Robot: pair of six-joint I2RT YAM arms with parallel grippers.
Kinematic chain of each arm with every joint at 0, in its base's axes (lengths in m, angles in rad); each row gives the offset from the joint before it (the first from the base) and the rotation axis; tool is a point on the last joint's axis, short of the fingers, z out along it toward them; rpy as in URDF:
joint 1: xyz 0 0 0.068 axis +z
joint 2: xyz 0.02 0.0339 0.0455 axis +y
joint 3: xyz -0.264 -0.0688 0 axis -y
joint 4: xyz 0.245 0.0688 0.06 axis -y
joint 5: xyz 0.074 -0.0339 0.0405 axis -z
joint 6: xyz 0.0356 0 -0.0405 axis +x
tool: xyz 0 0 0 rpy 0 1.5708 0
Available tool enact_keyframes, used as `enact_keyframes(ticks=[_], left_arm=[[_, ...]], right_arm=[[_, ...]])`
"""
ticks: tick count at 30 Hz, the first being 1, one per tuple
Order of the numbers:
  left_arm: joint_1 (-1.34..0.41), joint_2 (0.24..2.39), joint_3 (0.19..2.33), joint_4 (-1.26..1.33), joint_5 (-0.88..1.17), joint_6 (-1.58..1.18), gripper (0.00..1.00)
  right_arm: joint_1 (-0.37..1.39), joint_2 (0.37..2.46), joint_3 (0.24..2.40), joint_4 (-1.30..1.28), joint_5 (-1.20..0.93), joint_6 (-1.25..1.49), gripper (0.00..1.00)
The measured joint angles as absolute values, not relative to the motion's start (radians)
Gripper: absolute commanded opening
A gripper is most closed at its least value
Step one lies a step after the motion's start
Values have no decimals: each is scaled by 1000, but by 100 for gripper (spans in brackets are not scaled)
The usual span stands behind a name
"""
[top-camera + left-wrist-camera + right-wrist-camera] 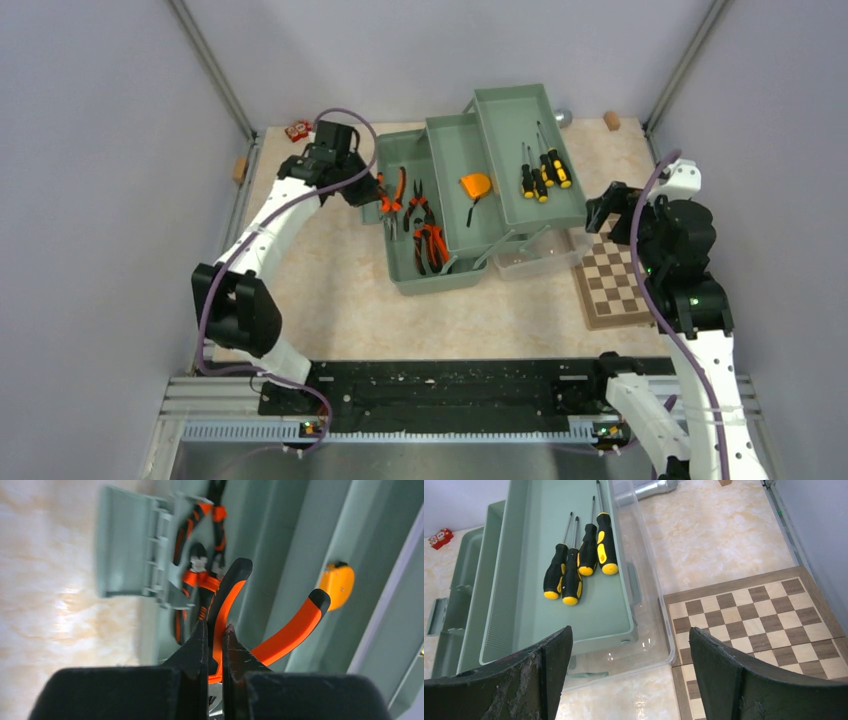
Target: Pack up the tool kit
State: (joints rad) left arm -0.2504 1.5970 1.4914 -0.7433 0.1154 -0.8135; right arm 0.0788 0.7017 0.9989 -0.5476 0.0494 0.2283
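The sage-green toolbox [402, 152] stands open at the table's middle, its trays folded out to the right. My left gripper [373, 190] [215, 628] hangs over the box's left rim, shut on one handle of orange-handled pliers [292, 630]. More pliers [431, 246] [200, 565] lie in the bottom compartment. An orange tape measure [476, 185] [337, 582] sits in the middle tray. Several black-yellow screwdrivers [543, 172] [579, 560] lie in the top tray [524, 620]. My right gripper [603, 210] [630, 630] is open and empty, just right of the trays above the translucent lid [649, 630].
A brown-and-cream chessboard [615, 285] [749, 615] lies right of the box, touching the lid's corner. A grey metal cylinder [564, 117] [651, 489] rests just right of the top tray's back end. A small red object [297, 130] and wooden blocks [611, 120] sit along the back edge.
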Motion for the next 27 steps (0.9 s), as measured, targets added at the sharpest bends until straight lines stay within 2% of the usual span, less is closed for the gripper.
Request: enact_keyframes(ticks=[7, 17, 22, 27], left_arm=[[-376, 1669, 1483, -674, 99, -923, 3], [-428, 1787, 1453, -632, 34, -995, 11], [-435, 1808, 1449, -624, -6, -1002, 24], [-439, 1824, 1445, -612, -15, -1000, 46]], right_arm=[[79, 682, 981, -543, 44, 231, 86], [79, 681, 975, -541, -6, 241, 86], [79, 683, 974, -539, -29, 247, 86], [79, 704, 973, -539, -52, 258, 87]])
